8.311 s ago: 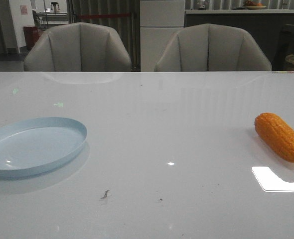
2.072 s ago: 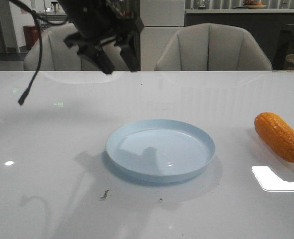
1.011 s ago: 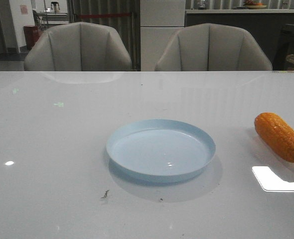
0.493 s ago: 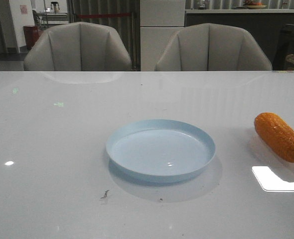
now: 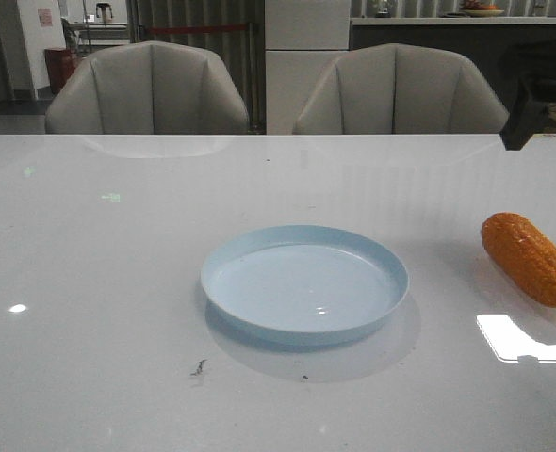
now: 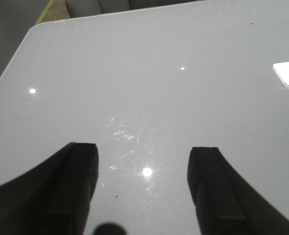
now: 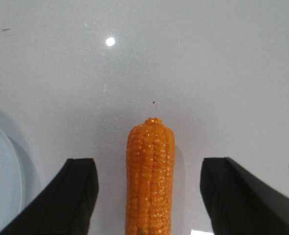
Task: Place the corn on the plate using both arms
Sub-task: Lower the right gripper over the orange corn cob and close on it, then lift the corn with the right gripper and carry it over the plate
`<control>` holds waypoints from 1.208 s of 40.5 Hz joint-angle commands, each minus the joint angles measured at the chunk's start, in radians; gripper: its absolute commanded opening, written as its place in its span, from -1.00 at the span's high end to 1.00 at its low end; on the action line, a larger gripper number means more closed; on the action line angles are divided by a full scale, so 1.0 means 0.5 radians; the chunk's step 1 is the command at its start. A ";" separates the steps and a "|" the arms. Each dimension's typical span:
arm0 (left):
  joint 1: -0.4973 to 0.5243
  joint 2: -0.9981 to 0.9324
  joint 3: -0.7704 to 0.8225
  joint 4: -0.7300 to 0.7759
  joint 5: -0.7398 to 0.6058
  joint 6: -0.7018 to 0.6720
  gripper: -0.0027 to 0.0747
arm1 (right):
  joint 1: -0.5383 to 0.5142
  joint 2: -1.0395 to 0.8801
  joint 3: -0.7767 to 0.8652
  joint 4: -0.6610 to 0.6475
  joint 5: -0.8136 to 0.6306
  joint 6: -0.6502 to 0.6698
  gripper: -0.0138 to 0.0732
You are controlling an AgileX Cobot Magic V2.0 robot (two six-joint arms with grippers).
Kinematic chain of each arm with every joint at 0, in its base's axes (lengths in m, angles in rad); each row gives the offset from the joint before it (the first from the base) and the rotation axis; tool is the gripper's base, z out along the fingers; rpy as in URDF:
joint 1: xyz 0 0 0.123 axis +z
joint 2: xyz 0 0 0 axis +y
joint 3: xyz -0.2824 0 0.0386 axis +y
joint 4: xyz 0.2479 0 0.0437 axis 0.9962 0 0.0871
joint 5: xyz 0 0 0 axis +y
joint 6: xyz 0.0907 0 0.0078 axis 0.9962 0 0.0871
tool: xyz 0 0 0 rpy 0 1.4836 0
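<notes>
The orange corn (image 5: 530,259) lies on the white table at the right, clear of the plate. The pale blue plate (image 5: 304,282) sits empty at the table's middle. In the right wrist view my right gripper (image 7: 149,164) is open, its fingers (image 7: 81,191) spread to either side of the corn (image 7: 150,176), which points away along the gripper's axis; the plate's edge (image 7: 2,181) shows beside it. A dark part of the right arm (image 5: 540,89) shows at the upper right of the front view. My left gripper (image 6: 143,148) is open and empty over bare table, out of the front view.
Two grey chairs (image 5: 148,89) (image 5: 402,89) stand behind the table's far edge. A bright light reflection (image 5: 521,339) lies on the table near the corn. Small dark specks (image 5: 199,367) mark the table in front of the plate.
The left arm carried the plate from the left to the middle, then withdrew from view. Now a dark part of the right arm has entered at the upper right. The corn has not moved.
</notes>
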 commanded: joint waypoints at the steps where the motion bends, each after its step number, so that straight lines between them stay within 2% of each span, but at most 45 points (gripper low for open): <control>1: 0.008 -0.015 -0.055 -0.020 -0.184 0.002 -0.26 | -0.002 0.054 -0.134 -0.010 -0.041 0.000 -0.61; 26: 0.008 -0.015 -0.055 -0.020 -0.184 0.002 -0.26 | -0.002 0.451 -0.160 -0.008 0.055 0.000 -0.60; 29: 0.008 -0.015 -0.055 -0.020 -0.184 0.002 -0.26 | -0.002 0.461 -0.160 -0.008 0.055 0.000 -0.50; 34: 0.008 -0.015 -0.055 -0.020 -0.184 0.002 -0.26 | -0.002 0.488 -0.160 -0.008 0.059 0.000 -0.17; 37: 0.008 -0.015 -0.055 -0.020 -0.184 0.002 -0.26 | -0.002 0.492 -0.160 -0.008 0.059 0.000 -0.03; 43: 0.008 -0.015 -0.055 -0.020 -0.184 0.002 -0.26 | 0.003 0.479 -0.267 -0.008 0.130 0.000 -0.02; 49: 0.008 -0.015 -0.055 -0.020 -0.184 0.002 -0.26 | 0.062 0.473 -0.523 -0.008 0.296 0.000 -0.02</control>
